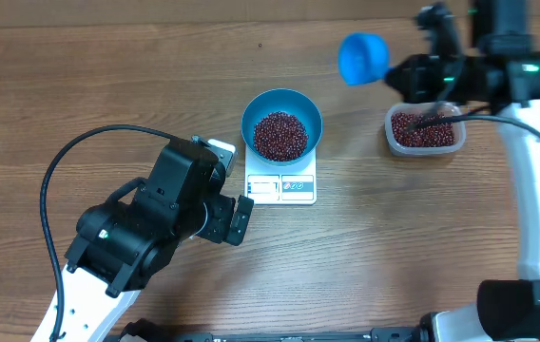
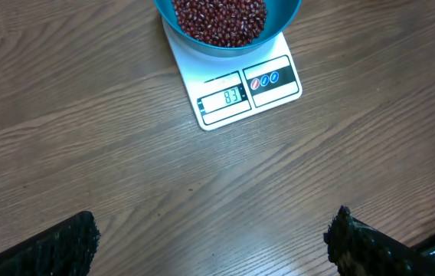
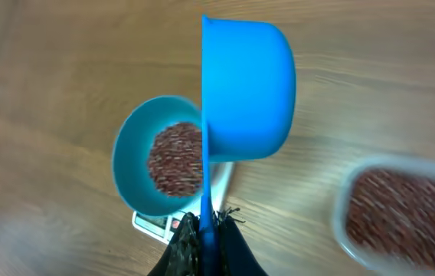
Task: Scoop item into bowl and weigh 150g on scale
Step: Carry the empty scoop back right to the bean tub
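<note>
1. You have the dark red-brown beans (image 1: 280, 136) lying as a loose, grainy mound in the bowl. A second mass of them lies well apart to its right.
2. Your teal-blue bowl (image 1: 251, 119), round and deep, stands upright on the scale and overhangs its back part.
3. Your flat white scale (image 1: 281, 188) lies with its display toward you, reading 83.

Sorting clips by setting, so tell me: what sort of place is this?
Probably a robot lab bench: a robot arm over a plain wooden table holding a scale, a bowl of beans and a tub.
</note>
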Motion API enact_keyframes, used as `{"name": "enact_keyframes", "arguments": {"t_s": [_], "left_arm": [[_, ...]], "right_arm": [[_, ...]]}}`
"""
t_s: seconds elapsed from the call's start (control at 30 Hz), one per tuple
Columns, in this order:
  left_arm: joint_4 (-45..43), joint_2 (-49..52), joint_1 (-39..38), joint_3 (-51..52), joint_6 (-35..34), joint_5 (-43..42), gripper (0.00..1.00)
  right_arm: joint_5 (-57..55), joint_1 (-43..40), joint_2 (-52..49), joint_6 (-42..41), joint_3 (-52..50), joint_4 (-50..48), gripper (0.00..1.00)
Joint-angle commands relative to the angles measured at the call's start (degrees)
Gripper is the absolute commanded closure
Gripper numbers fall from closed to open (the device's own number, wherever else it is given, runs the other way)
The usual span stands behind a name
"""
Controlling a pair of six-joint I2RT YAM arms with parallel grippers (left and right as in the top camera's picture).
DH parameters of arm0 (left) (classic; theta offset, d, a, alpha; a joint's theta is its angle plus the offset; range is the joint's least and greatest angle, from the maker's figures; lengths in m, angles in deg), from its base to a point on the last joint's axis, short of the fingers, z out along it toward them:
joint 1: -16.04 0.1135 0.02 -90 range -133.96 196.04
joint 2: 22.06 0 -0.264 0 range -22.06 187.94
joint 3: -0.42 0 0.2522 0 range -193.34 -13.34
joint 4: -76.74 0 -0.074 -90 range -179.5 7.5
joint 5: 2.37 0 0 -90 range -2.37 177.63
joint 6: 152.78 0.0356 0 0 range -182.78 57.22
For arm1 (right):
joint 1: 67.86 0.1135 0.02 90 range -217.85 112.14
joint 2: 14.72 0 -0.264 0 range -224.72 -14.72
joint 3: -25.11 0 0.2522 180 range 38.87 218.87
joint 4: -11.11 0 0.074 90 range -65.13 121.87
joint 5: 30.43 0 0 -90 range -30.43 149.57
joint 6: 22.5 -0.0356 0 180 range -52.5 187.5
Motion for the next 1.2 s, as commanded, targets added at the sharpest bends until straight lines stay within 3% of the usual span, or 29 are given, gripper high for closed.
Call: {"name": "enact_keyframes", "arguments": {"t_s": [0.0, 0.2, 0.43, 1.17], "left_arm": [[-0.20, -0.74, 0.26, -1.27, -0.83, 0.00, 0.00], [-0.20, -0.74, 0.26, -1.27, -0.83, 0.00, 0.01], [-0.20, -0.74, 0.26, -1.27, -0.83, 0.00, 0.01], [-0.20, -0.74, 0.26, -1.27, -0.83, 0.00, 0.01]], "right_arm": [[-2.43, -4.90, 1.57, -0.66, 1.73, 1.92, 0.96], [-20.63, -7.41, 1.57, -0.85, 1.73, 6.43, 0.96], [-28.68, -7.30, 1.44, -3.87, -0.76, 7.21, 0.96], [-37.16, -0.07, 1.29, -4.92, -14.27, 0.44, 0.96]]}}
